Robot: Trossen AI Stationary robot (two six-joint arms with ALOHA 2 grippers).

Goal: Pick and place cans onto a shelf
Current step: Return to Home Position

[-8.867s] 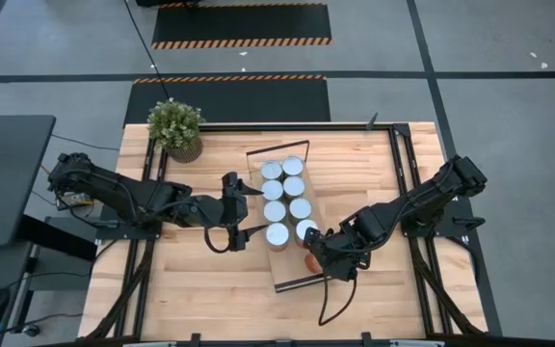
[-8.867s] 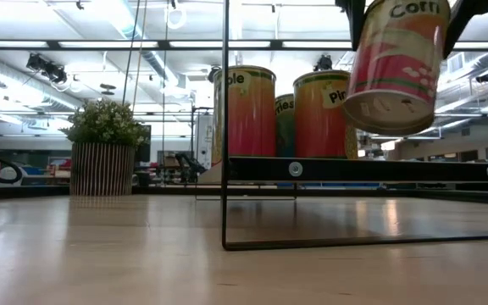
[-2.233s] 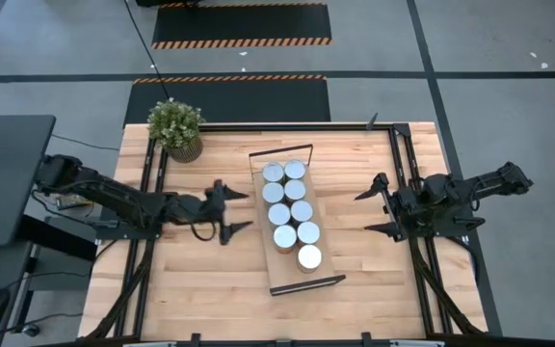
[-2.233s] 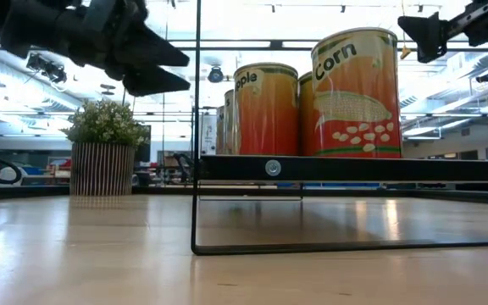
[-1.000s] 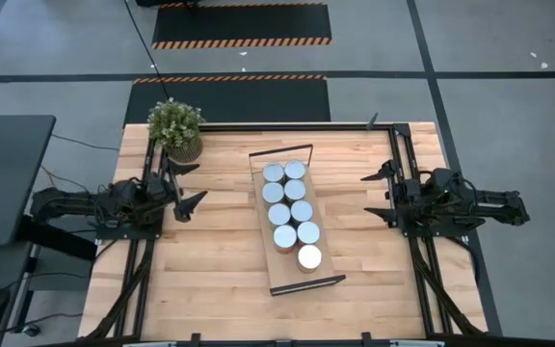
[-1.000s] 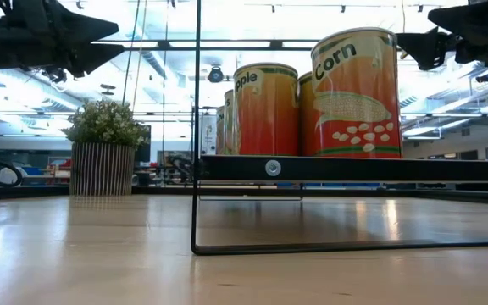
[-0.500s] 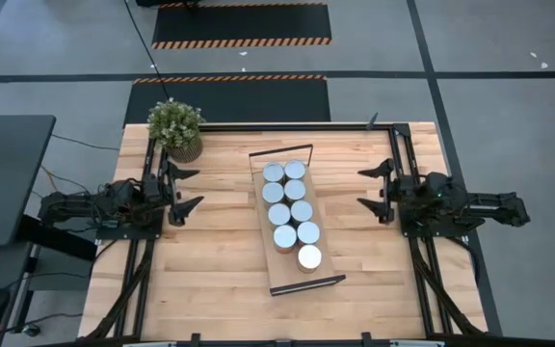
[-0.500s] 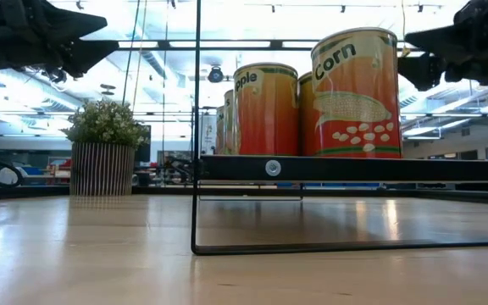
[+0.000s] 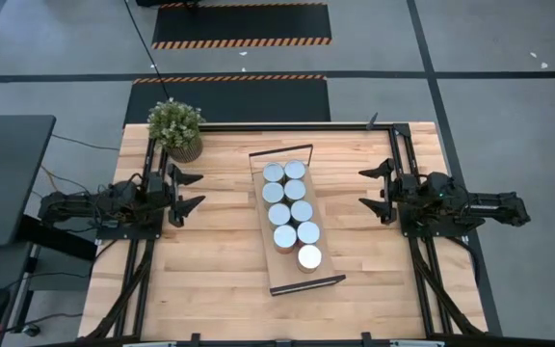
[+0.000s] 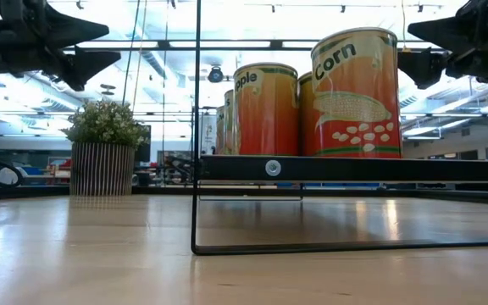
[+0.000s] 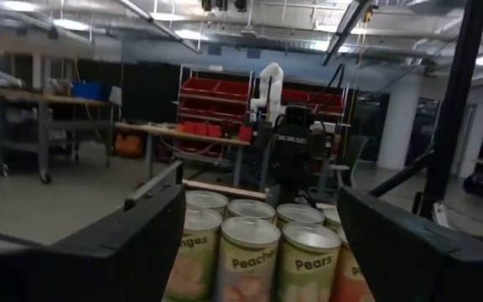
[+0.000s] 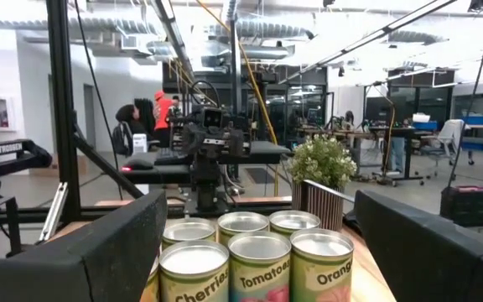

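Several cans (image 9: 287,206) with silvery tops stand upright in two rows on the light-wood shelf (image 9: 279,273), which stands on its black wire frames in the middle of the table. In the low view the cans (image 10: 355,93) show orange labels. My left gripper (image 9: 187,191) is open and empty above the table's left edge, pointing at the cans (image 11: 250,256). My right gripper (image 9: 375,188) is open and empty above the table's right edge, also pointing at the cans (image 12: 258,262).
A potted green plant (image 9: 176,127) stands at the table's far left corner. Black rails (image 9: 399,154) run along the table's left and right sides. People stand in the room behind the table in the right wrist view (image 12: 149,117).
Both arms have drawn a little farther back to the table's side edges and come to rest there, both grippers open and empty. The cans and the shelf have not moved.
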